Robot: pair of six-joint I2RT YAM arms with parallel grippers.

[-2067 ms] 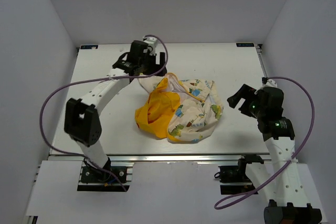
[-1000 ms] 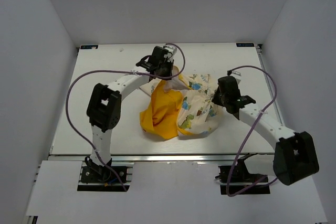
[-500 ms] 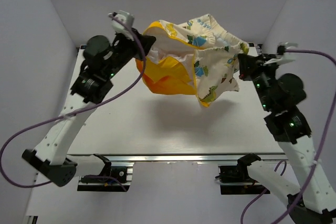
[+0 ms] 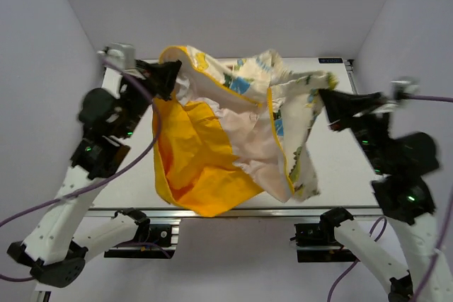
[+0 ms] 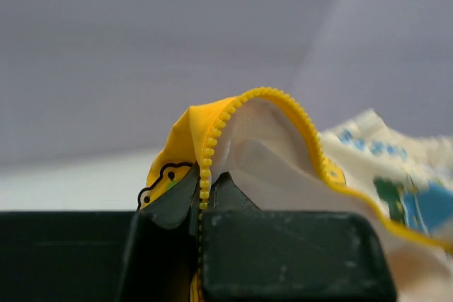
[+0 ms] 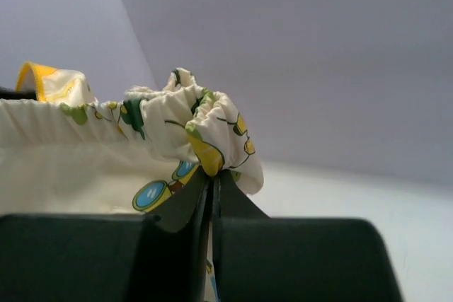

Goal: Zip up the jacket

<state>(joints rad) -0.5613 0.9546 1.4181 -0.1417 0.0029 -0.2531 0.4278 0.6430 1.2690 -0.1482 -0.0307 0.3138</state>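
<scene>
The jacket [image 4: 233,132] hangs in the air between both arms, cream animal-print fabric above, yellow lining drooping low at the left. My left gripper [image 4: 173,74] is shut on its yellow zipper edge [image 5: 206,164] at the upper left; the zipper teeth run between the jaws and arch away to the right. My right gripper [image 4: 324,94] is shut on a gathered, elastic printed edge [image 6: 212,146] at the upper right. In the right wrist view the jacket [image 6: 85,153] stretches away to the left. The jacket is open, its inside facing the top camera.
The white table [image 4: 333,167] lies below the hanging jacket, walled by pale panels at the back and both sides. Purple cables loop from both arms [image 4: 120,167]. The arm bases [image 4: 141,235] sit at the near edge.
Both arms have lifted the jacket off the table and raised it higher toward the camera. It has spread wider between them and the yellow lining now hangs down.
</scene>
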